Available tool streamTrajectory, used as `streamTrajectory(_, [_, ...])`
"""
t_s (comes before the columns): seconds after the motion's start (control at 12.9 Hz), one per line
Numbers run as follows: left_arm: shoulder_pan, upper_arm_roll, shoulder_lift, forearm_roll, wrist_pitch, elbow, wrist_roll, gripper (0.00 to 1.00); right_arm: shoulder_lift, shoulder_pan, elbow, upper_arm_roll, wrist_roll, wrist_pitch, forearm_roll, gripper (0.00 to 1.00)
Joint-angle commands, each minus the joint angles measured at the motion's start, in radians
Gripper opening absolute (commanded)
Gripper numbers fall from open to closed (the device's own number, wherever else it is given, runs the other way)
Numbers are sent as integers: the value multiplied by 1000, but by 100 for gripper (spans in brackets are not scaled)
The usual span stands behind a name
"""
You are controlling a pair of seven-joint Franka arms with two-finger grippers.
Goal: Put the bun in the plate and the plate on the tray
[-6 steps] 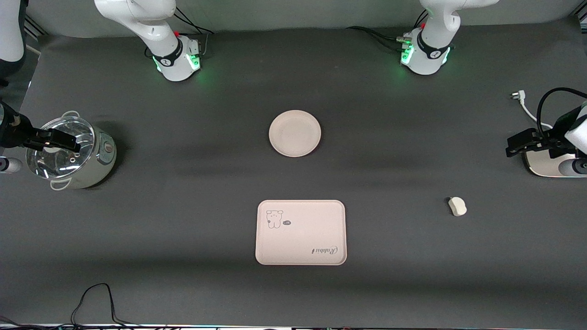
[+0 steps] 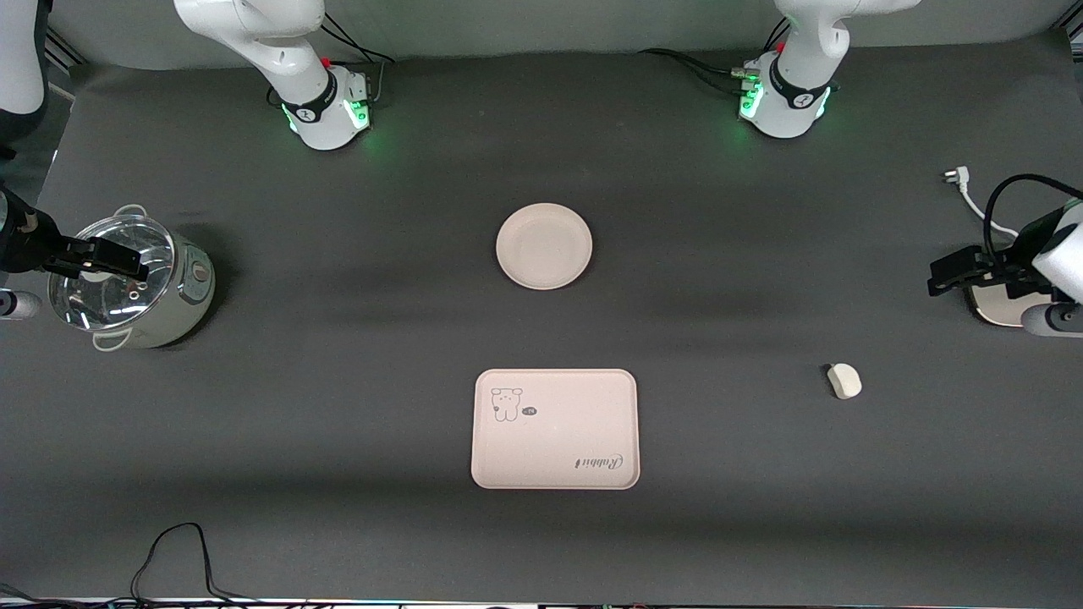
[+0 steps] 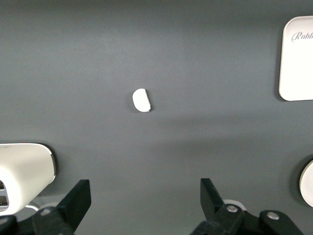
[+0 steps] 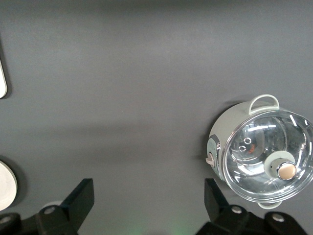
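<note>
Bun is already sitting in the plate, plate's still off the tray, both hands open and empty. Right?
Not quite: the front view shows the bun lying on the bare table toward the left arm's end, apart from the empty plate. The plate is off the tray; the left hand and right hand are open and empty.

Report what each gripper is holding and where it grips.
Nothing is held. The left gripper and right gripper are both open and empty; the bun lies untouched on the table.

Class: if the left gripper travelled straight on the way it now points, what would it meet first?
Probably the bare table. The open left gripper points down at the mat, and the bun lies a little off that line, though depth is hard to judge.
</note>
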Motion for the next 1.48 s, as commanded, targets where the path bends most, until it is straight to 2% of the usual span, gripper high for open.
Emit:
streamTrajectory(0.0, [-9,5,128,18,139,-20,-2,100,-22,-4,-21,3,-7,5,-12,100])
streamTrajectory(0.16, [2,3,220,20,256,-62,-11,100,-22,-4,-21,3,-7,4,-12,100])
streamTrajectory(0.23, [2,5,244,18,349,-119,-26,100,-22,-4,-21,3,-7,4,-12,100])
streamTrajectory(0.39, [6,6,261,20,652,-302,-33,100,-22,-4,-21,3,-7,4,-12,100])
streamTrajectory(0.54, [8,8,303,20,829,-393,-34,100,-22,-4,-23,3,-7,4,-12,100])
streamTrajectory(1.17, [19,29,386,18,864,-419,-65,97,-22,-4,-23,3,-7,4,-12,100])
streamTrajectory(1.32, [19,28,393,18,862,-419,-72,84,-22,-4,-23,3,-7,4,-12,100])
streamTrajectory(1.4, [19,28,394,18,862,-421,-77,67,-22,-4,-23,3,-7,4,-12,100])
